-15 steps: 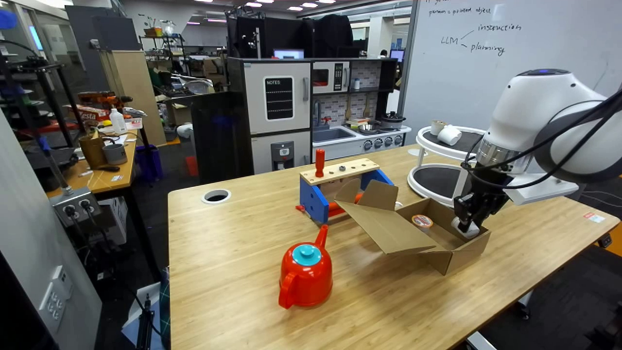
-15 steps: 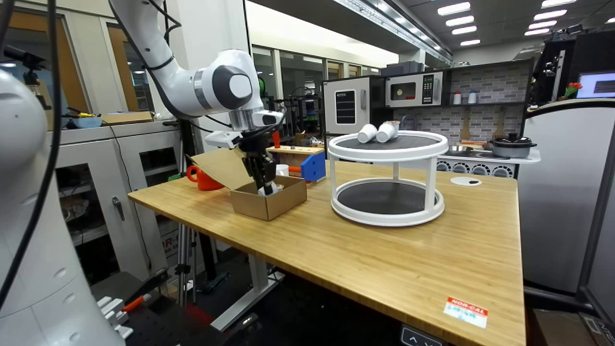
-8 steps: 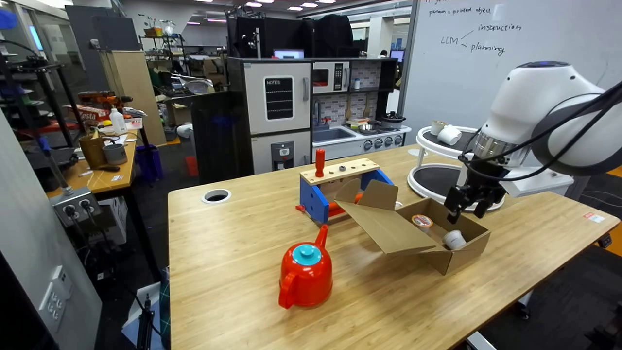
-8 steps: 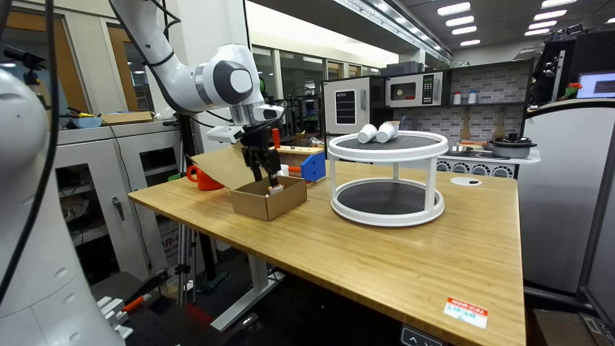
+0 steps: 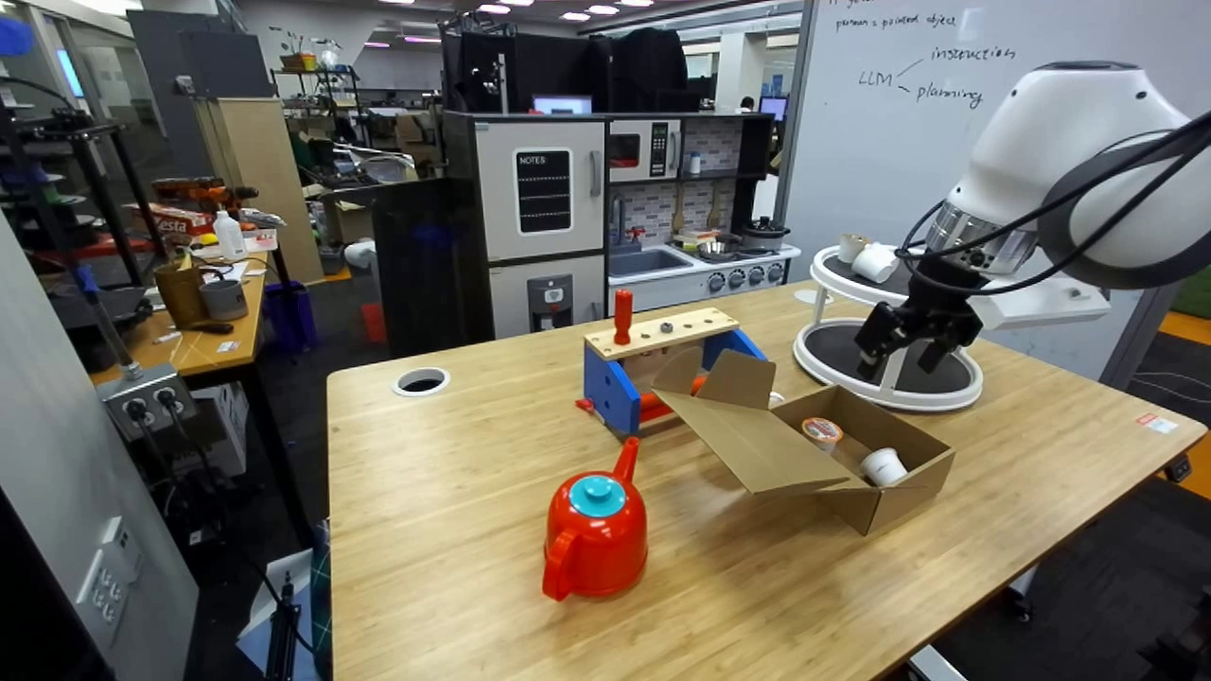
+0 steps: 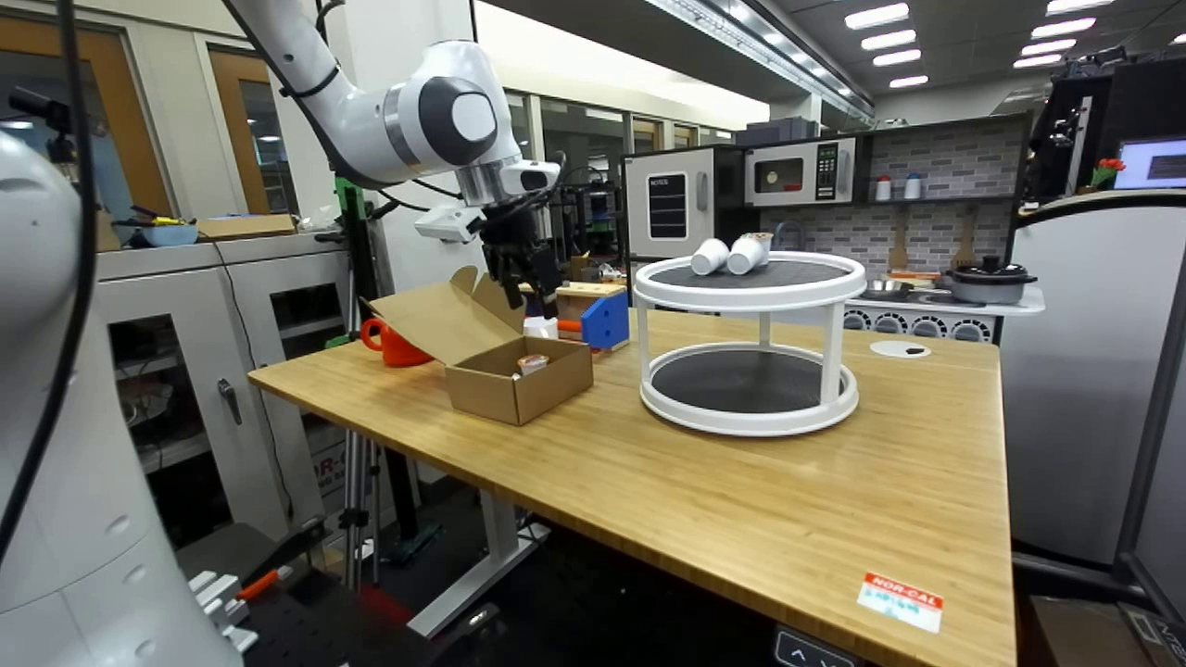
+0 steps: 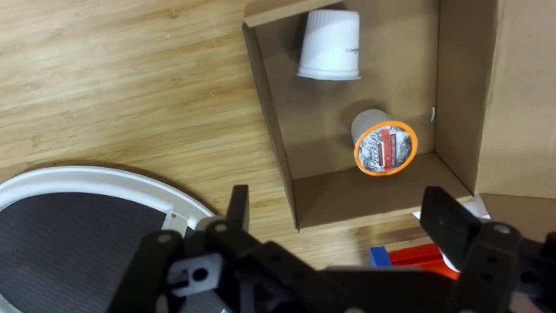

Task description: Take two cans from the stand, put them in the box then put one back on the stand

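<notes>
Operator: Grip first, please.

Spotter: Your hand point(image 7: 335, 195) has its fingers point(image 7: 237, 208) spread wide, and it holds nothing. You have it in the air, higher than the box point(image 5: 908, 494), and apart from it.

Operator: What's inside there?

Spotter: In the box you have a white can point(image 7: 330, 45) lying on its side and, near it, an orange-rimmed can point(image 7: 384, 148) with its printed lid facing up; there's a gap between the two. Whether the second one sits quite level, I can't tell.

Operator: And the stand point(image 6: 750, 298)?

Spotter: It's on the bench point(image 6: 741, 500), near the box. On its upper tier you have more cans point(image 6: 710, 257), bunched together toward one edge; I can't make out the exact count.

Operator: Anything else close by?

Spotter: Just beside the box you have the toy rack point(image 5: 613, 392), with its wooden top. Your red kettle point(image 5: 605, 539), with its blue cap, stands on the bench well apart from the stand.
</notes>
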Available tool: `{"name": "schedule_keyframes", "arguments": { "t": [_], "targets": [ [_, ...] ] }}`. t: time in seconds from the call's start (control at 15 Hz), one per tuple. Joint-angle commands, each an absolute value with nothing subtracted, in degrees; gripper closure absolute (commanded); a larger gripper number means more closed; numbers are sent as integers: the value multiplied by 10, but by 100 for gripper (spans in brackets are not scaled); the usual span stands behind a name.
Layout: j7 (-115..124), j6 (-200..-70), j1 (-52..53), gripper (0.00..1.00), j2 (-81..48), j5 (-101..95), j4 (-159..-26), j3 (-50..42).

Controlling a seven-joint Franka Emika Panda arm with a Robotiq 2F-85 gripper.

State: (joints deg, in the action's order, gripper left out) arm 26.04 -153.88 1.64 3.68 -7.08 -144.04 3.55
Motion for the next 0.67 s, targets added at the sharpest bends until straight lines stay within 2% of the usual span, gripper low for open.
{"name": "schedule_keyframes", "arguments": {
  "t": [0.0,0.6],
  "targets": [
    [258,-1538,14,0,37,-69,-1440,37],
    [234,-1528,24,0,36,-55,-1433,42]
  ]
}}
